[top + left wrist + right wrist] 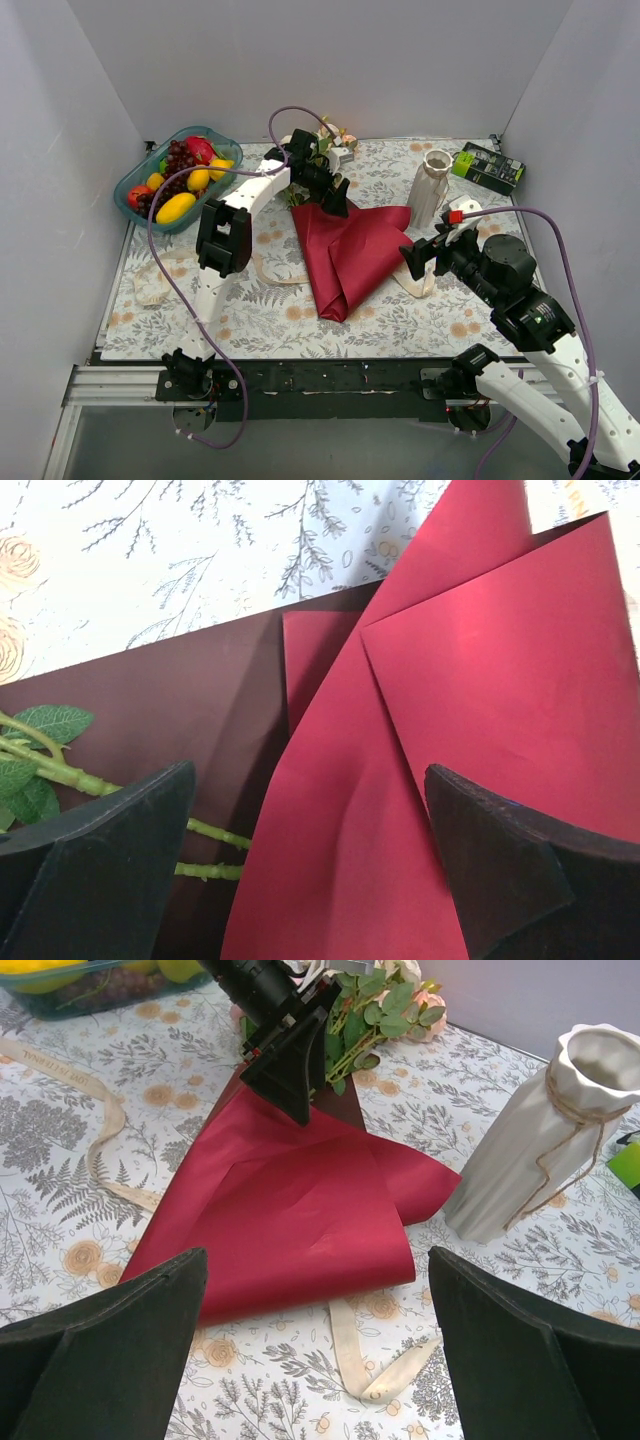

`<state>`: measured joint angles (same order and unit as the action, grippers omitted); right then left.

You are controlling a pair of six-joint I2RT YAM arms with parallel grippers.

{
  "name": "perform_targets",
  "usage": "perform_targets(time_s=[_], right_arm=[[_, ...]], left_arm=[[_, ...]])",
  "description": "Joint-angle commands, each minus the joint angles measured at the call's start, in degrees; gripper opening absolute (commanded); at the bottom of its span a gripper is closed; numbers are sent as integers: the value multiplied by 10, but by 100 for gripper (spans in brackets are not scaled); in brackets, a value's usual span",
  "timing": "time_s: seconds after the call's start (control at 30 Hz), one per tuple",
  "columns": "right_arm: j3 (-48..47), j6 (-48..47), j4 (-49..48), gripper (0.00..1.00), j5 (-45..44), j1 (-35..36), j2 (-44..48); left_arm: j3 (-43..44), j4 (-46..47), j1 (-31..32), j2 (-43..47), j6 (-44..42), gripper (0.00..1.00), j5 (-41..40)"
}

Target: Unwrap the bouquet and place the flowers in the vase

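**Q:** What sits closest to the arms?

**A:** The right gripper [318, 1260] hovers over the floral tablecloth [60, 1150] with its jaws spread wide, holding nothing. Just ahead of its fingertips lies a sheet of dark red wrapping paper [290, 1200] — flat, creased, and folded over itself into a rough triangle. A loose beige ribbon [360, 1355] curls on the cloth between its fingers and slips under the paper's near edge.

**Q:** And the bouquet [345, 240] itself?

**A:** It is partly undone. The flowers [375, 1010] stick out of the paper's far end, beyond the left gripper [336, 203]. They show as a cluster of green leaves with a few pale pink blooms, too small to describe further. That gripper is also released and grasps nothing, and it points down at the paper's upper part. In its own camera, thin green stems [80, 775] lie on the paper's darker inner face and pass behind one finger [110, 870]. Bright red folds fill the gap between the fingers.

**Q:** Where is the vase [540, 1140]?

**A:** It stands upright, ahead and to the right of the right gripper, just beside the paper's right corner. It is off-white and ribbed, with twine round its neck. Farther off — left of the left gripper — sits a blue fruit bowl [135, 210]. A black-and-green box [488, 166] lies beyond the vase.
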<state>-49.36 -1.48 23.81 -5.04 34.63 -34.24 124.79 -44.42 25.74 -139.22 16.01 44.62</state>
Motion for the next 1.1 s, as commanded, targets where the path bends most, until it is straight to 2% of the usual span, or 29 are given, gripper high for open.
perform_targets(time_s=[0.0, 0.1, 0.13, 0.23, 0.3, 0.37, 0.43, 0.47, 0.57, 0.67, 0.9, 1.07], right_arm=[[-28, -4, -14, 98, 20, 3, 5], [-10, -5, -11, 98, 13, 3, 6], [-2, -5, -10, 98, 7, 2, 8], [9, -4, -18, 98, 5, 3, 16], [8, -4, -18, 98, 5, 3, 20], [6, -4, -17, 98, 8, 3, 22], [4, -3, -14, 98, 11, 3, 22], [4, -3, -12, 98, 12, 3, 23], [4, -2, -13, 98, 17, 2, 26], [6, -1, -17, 98, 21, 2, 26], [7, -3, -24, 98, 24, 2, 23], [10, -4, -32, 98, 28, 2, 21]], left_arm=[[29, -12, 4, 5, -13, 98, 53], [29, -25, 3, 3, -16, 86, 71], [29, -26, 4, 3, -14, 76, 73], [25, -29, 4, 1, -11, 58, 77], [21, -28, 5, 1, -8, 59, 75], [19, -17, 4, 2, 0, 72, 62], [17, -8, 4, 4, 3, 78, 54], [14, 6, 4, 9, 8, 85, 46], [10, 28, 4, 11, 20, 93, 29], [14, 27, 5, 2, 23, 94, 6], [18, 0, -4, -18, 24, 86, -17], [38, -47, -7, -31, -2, 58, -6]])
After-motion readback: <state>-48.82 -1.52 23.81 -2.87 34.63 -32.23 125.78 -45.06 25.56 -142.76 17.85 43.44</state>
